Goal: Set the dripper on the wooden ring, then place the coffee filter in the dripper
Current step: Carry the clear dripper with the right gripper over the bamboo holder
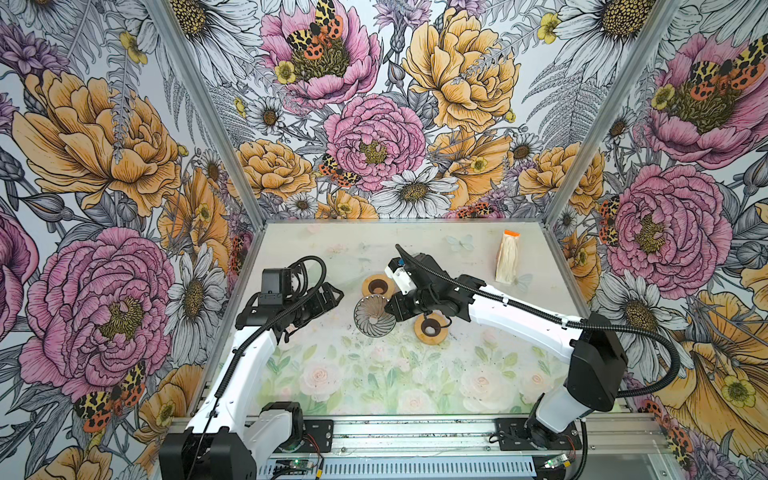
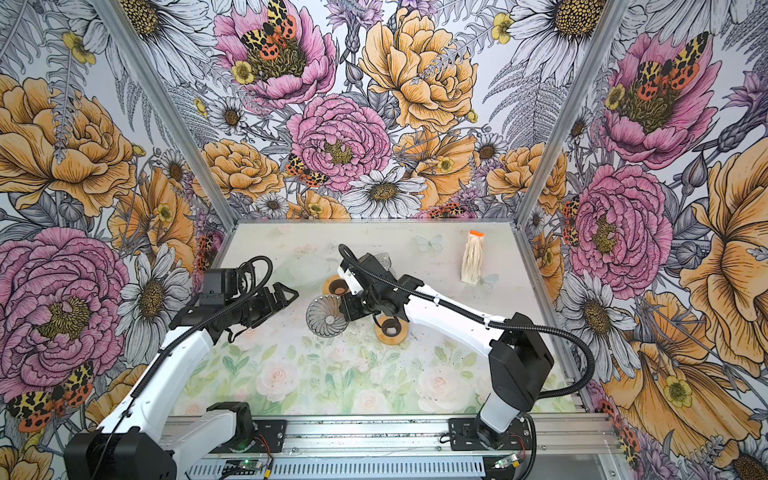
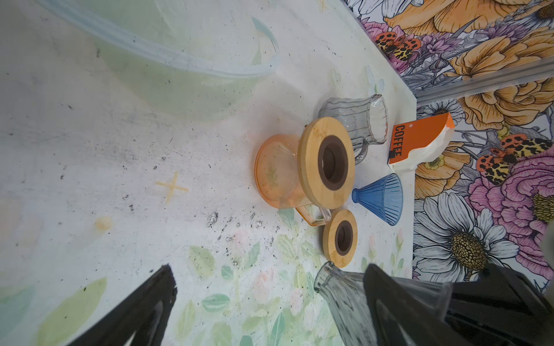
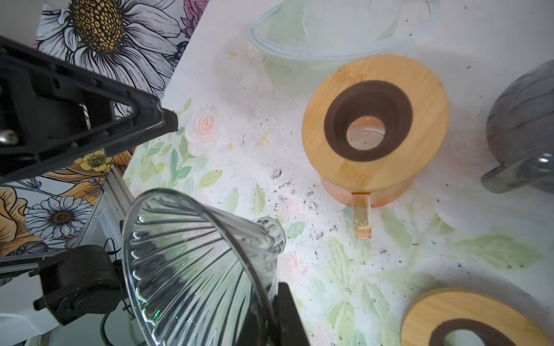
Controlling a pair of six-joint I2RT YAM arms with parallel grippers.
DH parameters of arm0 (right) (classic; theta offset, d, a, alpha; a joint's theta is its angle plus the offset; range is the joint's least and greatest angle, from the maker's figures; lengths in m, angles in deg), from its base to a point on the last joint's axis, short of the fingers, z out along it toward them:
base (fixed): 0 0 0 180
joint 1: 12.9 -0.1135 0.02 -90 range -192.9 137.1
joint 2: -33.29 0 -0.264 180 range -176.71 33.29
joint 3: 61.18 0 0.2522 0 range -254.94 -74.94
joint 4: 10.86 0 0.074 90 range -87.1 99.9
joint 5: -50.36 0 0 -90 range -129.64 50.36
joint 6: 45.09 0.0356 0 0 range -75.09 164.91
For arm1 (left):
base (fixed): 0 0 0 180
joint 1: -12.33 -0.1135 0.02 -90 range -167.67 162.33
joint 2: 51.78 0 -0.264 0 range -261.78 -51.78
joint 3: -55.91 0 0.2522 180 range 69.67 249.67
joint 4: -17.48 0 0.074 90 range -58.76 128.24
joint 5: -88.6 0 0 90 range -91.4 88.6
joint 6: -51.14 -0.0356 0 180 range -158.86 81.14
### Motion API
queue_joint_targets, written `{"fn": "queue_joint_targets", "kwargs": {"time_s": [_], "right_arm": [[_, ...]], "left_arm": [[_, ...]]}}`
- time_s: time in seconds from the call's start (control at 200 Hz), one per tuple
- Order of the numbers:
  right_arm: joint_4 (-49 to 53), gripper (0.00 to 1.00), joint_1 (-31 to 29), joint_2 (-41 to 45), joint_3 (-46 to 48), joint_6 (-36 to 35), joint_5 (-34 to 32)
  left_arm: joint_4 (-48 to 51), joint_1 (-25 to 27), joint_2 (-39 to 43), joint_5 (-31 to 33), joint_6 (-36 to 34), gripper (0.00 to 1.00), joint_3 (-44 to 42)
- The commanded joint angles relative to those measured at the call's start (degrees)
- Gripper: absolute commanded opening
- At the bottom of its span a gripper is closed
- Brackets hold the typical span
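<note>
- The near part of the table (image 1: 374, 386), by the arm bases, carries printed roses and a scatter of dark specks.
- A loose wooden ring (image 1: 432, 328) with a dark inner collar lies flat just right of centre, partly under the right arm.
- The right gripper (image 1: 390, 309) is pinched tight on the rim of the dripper (image 1: 374, 318), a ribbed cone of smoky clear glass. In the right wrist view one finger (image 4: 289, 317) presses against the cone's wall.
- The dripper is tilted, with its mouth turned up and toward the left arm, and its ribbed inside is bare glass. Whether its spout clears the table is hard to judge from these angles.
- The left gripper (image 1: 334, 297) hangs just left of the dripper with its jaws spread wide and nothing between them. It is apart from the glass in both top views.
- Just behind the dripper an orange carafe (image 3: 275, 170) stands upright with a second wooden ring (image 1: 377, 286) seated on its mouth.
- Farther back, mostly hidden under the right arm in the top views, are a grey glass jug (image 3: 353, 119) and a blue cone (image 3: 380, 199) standing mouth up.
- The filter pack (image 1: 508, 259) lies at the far right of the table near the back wall, well apart from the dripper and both grippers. It holds cream papers and has an orange header card reading COFFEE.
</note>
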Motion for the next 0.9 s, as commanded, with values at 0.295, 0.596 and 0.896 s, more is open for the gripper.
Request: {"fn": "queue_joint_targets", "kwargs": {"time_s": [0.295,0.596,0.896], "right_arm": [[-0.91,0.00,6.23,0.83,-8.23,-0.58,-0.04],[-0.96,0.00,9.04,-4.22,-11.35,3.02,-0.87],[-0.86,0.00,10.24,-9.33,-14.92,5.78,0.46]], "left_arm": [[0.42,1.28,-1.46,1.52,-2.01,0.99,2.91],[0.39,2.18,-3.16,2.95,-2.64,0.99,4.28],[0.39,3.11,-4.86,4.74,-3.16,0.99,6.08]]}}
